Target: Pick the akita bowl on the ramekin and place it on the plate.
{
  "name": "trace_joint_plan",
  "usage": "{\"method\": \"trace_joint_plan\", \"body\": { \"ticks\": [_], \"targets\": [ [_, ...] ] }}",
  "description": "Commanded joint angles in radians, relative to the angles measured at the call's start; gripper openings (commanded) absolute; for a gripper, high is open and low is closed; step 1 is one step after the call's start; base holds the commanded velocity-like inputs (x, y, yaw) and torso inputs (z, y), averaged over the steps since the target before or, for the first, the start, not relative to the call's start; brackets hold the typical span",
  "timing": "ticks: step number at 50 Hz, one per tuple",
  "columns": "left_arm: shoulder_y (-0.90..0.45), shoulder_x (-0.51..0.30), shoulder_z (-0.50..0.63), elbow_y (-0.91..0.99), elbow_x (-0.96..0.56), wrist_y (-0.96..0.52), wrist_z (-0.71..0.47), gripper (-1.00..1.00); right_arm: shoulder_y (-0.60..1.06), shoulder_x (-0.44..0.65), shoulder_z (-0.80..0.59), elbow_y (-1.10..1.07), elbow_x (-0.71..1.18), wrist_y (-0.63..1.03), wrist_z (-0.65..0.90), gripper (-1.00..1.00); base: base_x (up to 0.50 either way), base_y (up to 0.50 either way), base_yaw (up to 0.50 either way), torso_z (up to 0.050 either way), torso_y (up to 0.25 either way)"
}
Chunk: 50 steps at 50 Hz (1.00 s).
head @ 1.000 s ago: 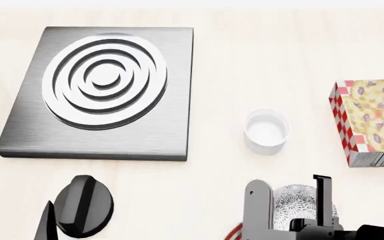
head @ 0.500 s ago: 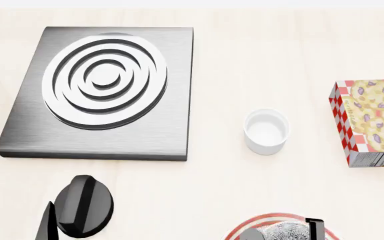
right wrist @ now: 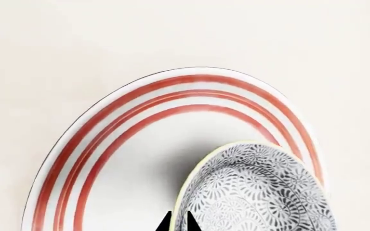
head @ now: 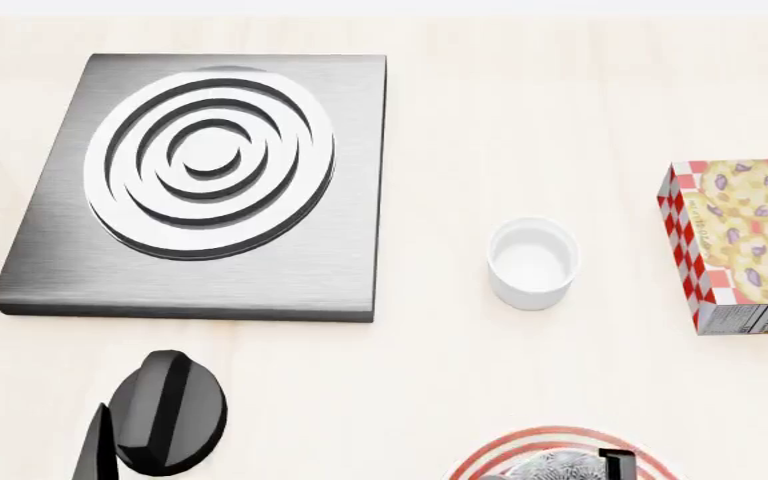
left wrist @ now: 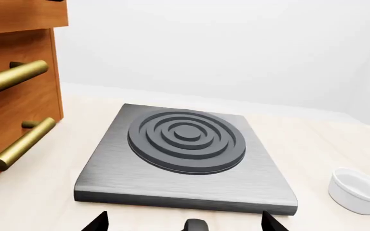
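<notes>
A: Since the akita bowl [right wrist: 256, 192] is seen tilted over the plate [right wrist: 95, 144], held by the right gripper [right wrist: 177, 222] at its rim, it could be tipped or rolled off on release.

B: Agreed. That grip is shown by both the right wrist and head views. Farther off, at twelve o'clock, the ramekin [head: 532, 263] stands bare. The left gripper [left wrist: 185, 222] is spread wide, holding nothing.

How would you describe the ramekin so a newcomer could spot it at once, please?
Start at the big grey burner slab on the pale counter, then look toward the cookie box. Between them stands the ramekin, alone: a small, glossy, plain white straight-sided cup, empty, without pattern.
</notes>
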Motion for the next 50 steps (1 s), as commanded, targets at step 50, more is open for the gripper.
{"method": "trace_joint_plan", "body": {
  "ticks": [50],
  "targets": [
    [-0.005, -0.014, 0.012, -0.007, -0.013, 0.008, -0.015, 1.0, 0.107, 0.034, 0.184, -0.198, 0.219, 0.114, -0.01, 1.0, 0.0, 0.0, 0.0, 0.0, 0.0]
  ]
}}
